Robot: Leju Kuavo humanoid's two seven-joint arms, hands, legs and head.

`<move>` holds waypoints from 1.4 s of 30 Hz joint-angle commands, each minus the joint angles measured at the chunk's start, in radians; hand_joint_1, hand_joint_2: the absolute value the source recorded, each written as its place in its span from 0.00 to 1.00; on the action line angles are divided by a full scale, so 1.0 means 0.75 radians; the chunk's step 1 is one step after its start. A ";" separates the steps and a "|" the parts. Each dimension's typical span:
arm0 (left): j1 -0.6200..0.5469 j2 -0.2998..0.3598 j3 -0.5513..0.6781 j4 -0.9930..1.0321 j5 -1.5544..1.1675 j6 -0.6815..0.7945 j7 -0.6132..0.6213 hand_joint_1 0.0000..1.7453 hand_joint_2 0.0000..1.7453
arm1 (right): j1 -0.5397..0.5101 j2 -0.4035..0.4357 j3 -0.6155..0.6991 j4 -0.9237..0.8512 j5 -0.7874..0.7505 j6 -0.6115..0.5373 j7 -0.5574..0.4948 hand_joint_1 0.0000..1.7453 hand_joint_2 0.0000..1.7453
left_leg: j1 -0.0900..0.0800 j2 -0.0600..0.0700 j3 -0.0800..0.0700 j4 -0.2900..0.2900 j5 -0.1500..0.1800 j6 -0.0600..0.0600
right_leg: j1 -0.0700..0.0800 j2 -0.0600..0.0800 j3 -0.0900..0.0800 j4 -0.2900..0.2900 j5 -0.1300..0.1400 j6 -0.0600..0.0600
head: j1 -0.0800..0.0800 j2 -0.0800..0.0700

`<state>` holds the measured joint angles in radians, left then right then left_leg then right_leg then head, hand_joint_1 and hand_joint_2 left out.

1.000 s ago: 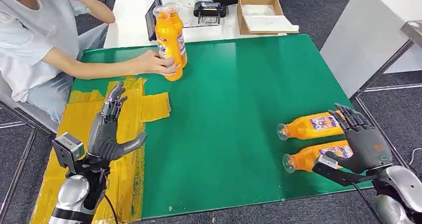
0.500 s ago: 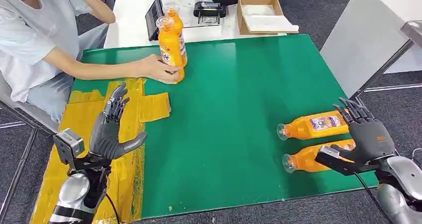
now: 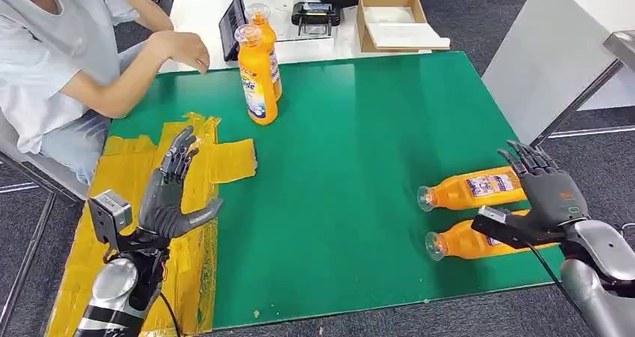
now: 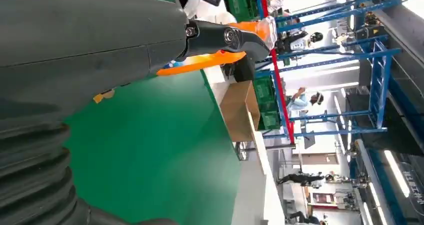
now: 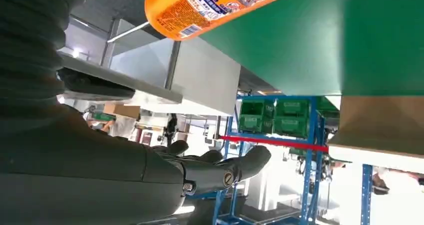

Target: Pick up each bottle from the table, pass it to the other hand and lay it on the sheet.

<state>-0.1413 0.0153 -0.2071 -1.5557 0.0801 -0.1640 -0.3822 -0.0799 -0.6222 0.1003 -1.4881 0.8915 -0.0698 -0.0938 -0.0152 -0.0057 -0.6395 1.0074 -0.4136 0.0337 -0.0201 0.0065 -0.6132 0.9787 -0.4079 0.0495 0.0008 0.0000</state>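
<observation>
The person's hand [image 3: 180, 49] hangs raised beyond the left hand, clear of the table; the left hand [image 3: 171, 195] hovers over the yellow crinkled sheet taped to the green table top [image 3: 142, 180], fingers spread and straight, thumb out to the side, holding nothing; it looks like a hand waiting to receive; ahead of it and off toward the table's middle, well apart from it, stand two upright orange plastic bottles with clear caps [image 3: 259, 71], one just behind the other, near the far edge of the green mat [image 3: 352, 165]; beyond them lies a white side table with a tablet, a dark case and an open cardboard box [image 3: 389, 19].

Further right, two more orange plastic bottles lie on their sides, caps pointing toward the left hand; the farther lying bottle [image 3: 472, 189] sits just beside the right hand's fingertips; the nearer lying bottle [image 3: 468, 241] runs under the right hand's thumb; the right hand [image 3: 543, 202] hangs open above their base ends, fingers extended, gripping nothing, though whether it touches either bottle I cannot tell.

The step in hand seems to be the pick-up; the next move calls for the right hand to lower, close around one lying bottle, lift it and carry it across to the waiting left hand.
</observation>
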 commanded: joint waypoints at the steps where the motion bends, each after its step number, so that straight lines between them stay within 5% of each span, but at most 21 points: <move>1: -0.044 0.022 -0.021 0.084 0.007 -0.001 0.007 0.00 1.00 | -0.067 0.033 0.051 0.098 0.003 0.011 -0.002 0.00 1.00 | 0.002 0.002 0.006 -0.001 -0.001 -0.003 | 0.002 0.001 0.006 -0.002 0.000 -0.003 | -0.001 0.000; 20: -0.044 0.022 -0.021 0.084 0.007 -0.001 0.007 0.00 1.00 | -0.067 0.033 0.051 0.098 0.003 0.011 -0.002 0.00 1.00 | 0.002 0.002 0.007 0.000 -0.002 -0.004 | 0.002 0.000 0.008 -0.002 -0.001 -0.003 | -0.001 0.000; 21: -0.042 0.013 -0.003 0.117 0.075 0.019 0.093 0.00 1.00 | -0.313 0.026 0.202 0.380 0.190 0.132 0.138 0.00 1.00 | 0.001 0.001 0.004 -0.001 -0.001 -0.002 | 0.001 0.000 0.005 -0.002 0.000 -0.002 | -0.001 0.000; 23: -0.058 0.025 -0.014 0.196 0.093 0.020 0.045 0.00 1.00 | -0.757 0.157 0.357 1.074 0.243 -0.101 -0.055 0.00 1.00 | 0.002 0.017 0.010 -0.001 -0.002 -0.003 | 0.002 0.016 0.006 -0.005 0.005 -0.002 | -0.001 0.000; 25: -0.061 0.028 -0.018 0.206 0.094 0.021 0.039 0.00 1.00 | -0.834 0.182 0.395 1.211 0.244 -0.176 -0.068 0.00 1.00 | 0.003 0.016 0.007 -0.003 -0.001 -0.002 | 0.003 0.015 0.008 -0.005 0.006 -0.002 | 0.001 0.000; 42: -0.052 0.028 -0.018 0.182 0.095 0.022 0.039 0.00 1.00 | -0.785 0.156 0.405 1.139 0.219 -0.212 -0.020 0.00 1.00 | 0.003 0.005 0.012 0.002 0.000 -0.002 | 0.003 0.004 0.014 0.000 0.002 0.000 | 0.000 0.000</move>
<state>-0.1554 0.0214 -0.2083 -1.4839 0.1484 -0.1511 -0.3552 -0.6015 -0.5444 0.3556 -0.7400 1.0563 -0.2258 -0.1099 -0.0154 -0.0058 -0.6405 1.0078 -0.4099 0.0363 -0.0204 0.0072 -0.6127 0.9791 -0.4047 0.0538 0.0008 0.0000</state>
